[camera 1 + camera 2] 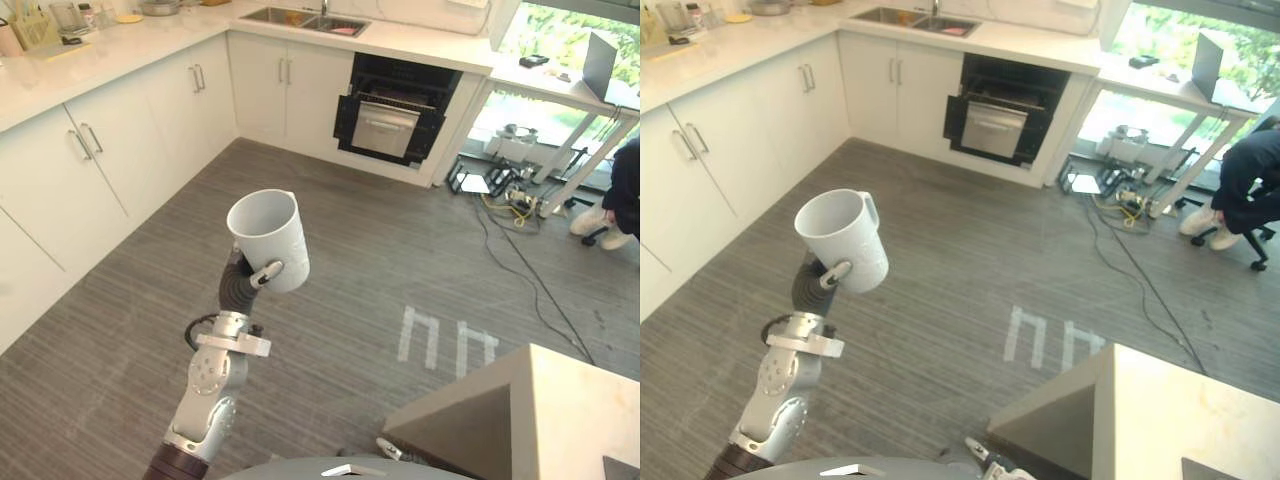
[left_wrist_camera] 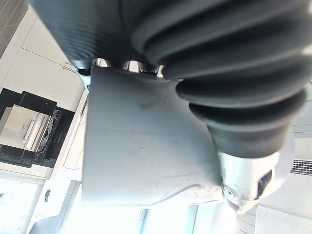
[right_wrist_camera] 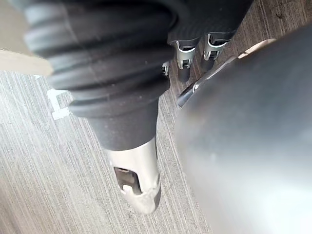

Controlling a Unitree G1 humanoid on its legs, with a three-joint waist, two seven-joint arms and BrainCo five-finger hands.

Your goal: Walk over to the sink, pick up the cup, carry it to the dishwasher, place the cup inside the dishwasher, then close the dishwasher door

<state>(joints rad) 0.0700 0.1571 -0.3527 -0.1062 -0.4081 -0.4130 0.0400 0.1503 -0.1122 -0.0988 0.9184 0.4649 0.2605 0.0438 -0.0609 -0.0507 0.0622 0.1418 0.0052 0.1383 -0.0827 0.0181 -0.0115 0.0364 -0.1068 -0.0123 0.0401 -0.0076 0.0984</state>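
Task status: pickup is complete and the carry is in hand. The cup (image 1: 268,238), a plain white mug with its handle near the rim, is in the left hand (image 1: 266,273) and raised over the grey plank floor (image 1: 330,300) near the middle of the head views. It tilts with its mouth toward 11 o'clock. The thumb presses across the cup's outer wall and the fingers wrap behind it, so the hold is a closed clasp on the body, not the handle. The left wrist view confirms the cup wall lying tight against the hand. The right hand (image 3: 135,175) hangs low beside the robot's body; it is open. The dishwasher (image 1: 395,108) stands at 1 o'clock from the cup, well apart, and its door appears dropped open with a steel panel showing. The sink (image 1: 305,19) is set in the counter (image 1: 150,45) at 12 o'clock, just left of the dishwasher. Outstanding, in my judgement: the approach, placing the cup inside, and closing the door. A seated person (image 1: 1245,185) is at 3 o'clock, clear of the route. Markings: the cup bears no visible print, the pale tape marks (image 1: 445,340) on the floor form no legible word, and the items on the counter are too small to read.
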